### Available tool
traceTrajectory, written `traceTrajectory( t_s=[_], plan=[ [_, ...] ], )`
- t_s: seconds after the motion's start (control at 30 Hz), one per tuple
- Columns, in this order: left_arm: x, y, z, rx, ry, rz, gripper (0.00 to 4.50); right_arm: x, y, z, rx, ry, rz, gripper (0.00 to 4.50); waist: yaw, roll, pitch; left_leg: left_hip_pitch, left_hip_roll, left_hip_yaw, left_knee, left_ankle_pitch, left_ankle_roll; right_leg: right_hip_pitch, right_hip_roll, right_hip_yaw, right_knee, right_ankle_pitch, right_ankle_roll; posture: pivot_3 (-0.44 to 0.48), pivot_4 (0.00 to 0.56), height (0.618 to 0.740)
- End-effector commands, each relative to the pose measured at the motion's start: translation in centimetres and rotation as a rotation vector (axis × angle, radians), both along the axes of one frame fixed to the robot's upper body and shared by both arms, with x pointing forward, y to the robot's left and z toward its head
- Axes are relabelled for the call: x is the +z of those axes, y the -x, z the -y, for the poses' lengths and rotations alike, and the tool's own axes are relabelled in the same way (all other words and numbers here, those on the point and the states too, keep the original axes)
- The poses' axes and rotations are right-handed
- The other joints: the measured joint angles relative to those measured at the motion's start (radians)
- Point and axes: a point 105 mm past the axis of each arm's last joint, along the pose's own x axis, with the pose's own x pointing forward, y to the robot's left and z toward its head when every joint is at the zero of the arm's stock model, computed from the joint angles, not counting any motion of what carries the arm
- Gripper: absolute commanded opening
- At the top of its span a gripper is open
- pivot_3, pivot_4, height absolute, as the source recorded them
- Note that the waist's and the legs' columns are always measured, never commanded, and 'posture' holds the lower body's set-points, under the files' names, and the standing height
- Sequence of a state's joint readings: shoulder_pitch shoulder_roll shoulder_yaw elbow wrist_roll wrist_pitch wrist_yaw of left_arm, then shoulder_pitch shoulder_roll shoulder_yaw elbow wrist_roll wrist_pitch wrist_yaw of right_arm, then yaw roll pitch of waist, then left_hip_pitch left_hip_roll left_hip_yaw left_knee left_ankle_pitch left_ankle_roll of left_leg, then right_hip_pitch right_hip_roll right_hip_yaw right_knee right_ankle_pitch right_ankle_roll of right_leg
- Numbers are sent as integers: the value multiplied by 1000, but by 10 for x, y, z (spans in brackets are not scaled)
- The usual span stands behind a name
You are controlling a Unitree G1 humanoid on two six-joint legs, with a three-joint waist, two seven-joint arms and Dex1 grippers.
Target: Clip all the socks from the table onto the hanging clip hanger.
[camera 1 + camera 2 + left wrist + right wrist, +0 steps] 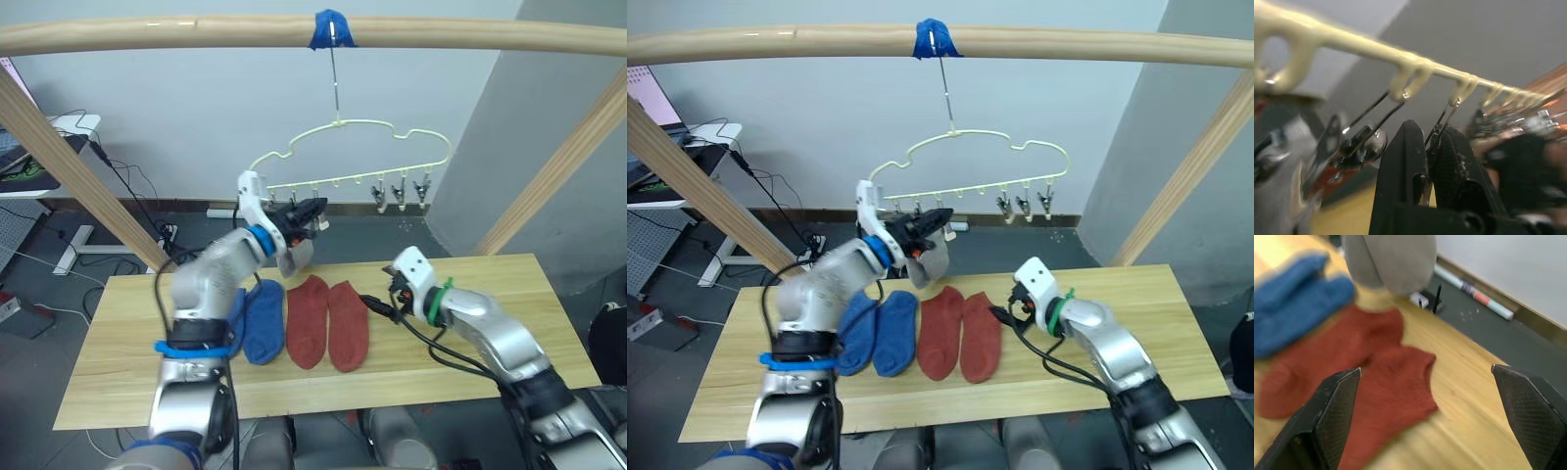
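Pale table (470, 352) under wooden rail; left gripper (312, 211) pinching clip (1431, 142) at clip hanger (353, 157) to admit red sock (929, 260); right gripper (1425, 416) spread, red socks (1352, 382) ahead

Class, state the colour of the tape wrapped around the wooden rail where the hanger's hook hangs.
Blue tape, clearest in the left eye view.

Item count, socks: 2 blue socks (257, 320) and 2 rust-red socks (327, 321) lie on the tabletop (470, 343). 2 light grey socks hang below the clip hanger (355, 157).

Item count, hanger: 1 pale-yellow clip hanger on 1 wooden rail (470, 36), which carries 1 wrap of blue tape (330, 27). 3 silver clips (399, 194) hang free at its right end; the remaining clips cannot be counted.
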State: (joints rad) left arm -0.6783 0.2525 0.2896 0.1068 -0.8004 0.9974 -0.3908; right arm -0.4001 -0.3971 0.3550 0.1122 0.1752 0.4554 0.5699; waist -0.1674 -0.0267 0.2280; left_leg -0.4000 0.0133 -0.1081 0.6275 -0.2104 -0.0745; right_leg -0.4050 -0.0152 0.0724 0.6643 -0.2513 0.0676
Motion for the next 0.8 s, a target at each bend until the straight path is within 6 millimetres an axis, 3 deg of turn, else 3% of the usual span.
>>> traceTrajectory(
  t_s=[0.03, 0.2, 0.37, 0.4, 0.53, 0.8],
  plan=[
    [12, 9, -6, -81, 168, -133, 218, -23, -7, -13, 40, 47, 5, 4500, -2, 0, 0, 0, 0, 0, 0, 0, 0, 0, 0, 0, 0, 0, 0, -164, 177, 740],
    [16, 16, -3, -111, 191, -174, 218, -54, -16, -14, 9, 101, -56, 4500, 6, 0, 0, -2, -2, 0, 0, 0, -1, 0, -3, 0, -1, 1, -2, -147, 173, 740],
    [16, 22, -2, -115, 189, -181, 218, -66, -14, -15, 35, 123, -84, 4500, 7, 0, 0, -1, -2, 0, -1, 0, -1, 0, -3, 0, 0, 2, -3, -136, 173, 740],
    [16, 23, -3, -116, 183, -180, 218, -65, -13, -13, 39, 119, -81, 4320, 7, 0, 0, -1, -2, 0, -1, 0, -1, 0, -3, 0, 0, 1, -2, -129, 175, 740],
    [16, 24, -5, -99, 176, -177, 218, -63, -8, -8, 71, 123, -55, 3256, 11, 0, 0, 0, -2, 0, 0, 0, -1, 0, -3, 0, 0, 1, -1, -128, 176, 740],
    [14, 24, -1, -104, 171, -180, 218, -53, 3, -4, 102, 97, -15, 350, 20, 0, 0, 0, -2, 0, 0, 0, -1, 1, -3, 0, 0, 0, 0, -138, 184, 740]
  ],
)
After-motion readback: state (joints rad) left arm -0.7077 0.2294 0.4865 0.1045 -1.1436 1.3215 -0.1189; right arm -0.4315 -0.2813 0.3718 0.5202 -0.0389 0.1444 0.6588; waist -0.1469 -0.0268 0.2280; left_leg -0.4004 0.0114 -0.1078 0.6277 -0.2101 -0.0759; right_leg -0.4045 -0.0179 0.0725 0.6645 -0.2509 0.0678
